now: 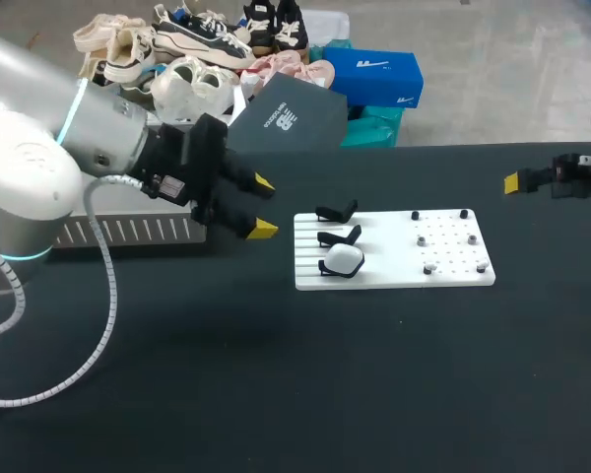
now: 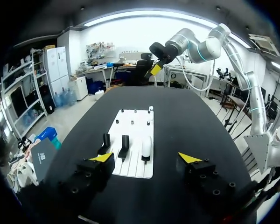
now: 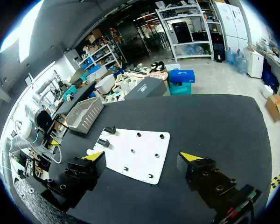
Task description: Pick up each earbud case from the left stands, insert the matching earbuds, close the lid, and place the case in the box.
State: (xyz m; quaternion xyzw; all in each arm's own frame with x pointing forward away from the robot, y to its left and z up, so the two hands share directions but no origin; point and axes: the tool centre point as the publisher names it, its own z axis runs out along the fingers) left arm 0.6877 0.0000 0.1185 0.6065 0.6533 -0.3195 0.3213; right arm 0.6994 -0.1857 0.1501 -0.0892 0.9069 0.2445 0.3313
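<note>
Though head view crops the right pincer (image 3: pixel 142 156), wrist views show it and left pincer (image 2: pixel 145 157) open.

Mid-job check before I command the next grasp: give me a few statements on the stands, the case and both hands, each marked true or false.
1. Only one of the three black stands holds a white case. True; the other two stands are empty.
2. The left hand is shut on the case. False: it is open and empty, hovering beside the stand end of the white board.
3. The right hand hangs directly over the stands. False: it sits out at the table's right side, well clear of the board.
4. Both hands are open. True.
</note>
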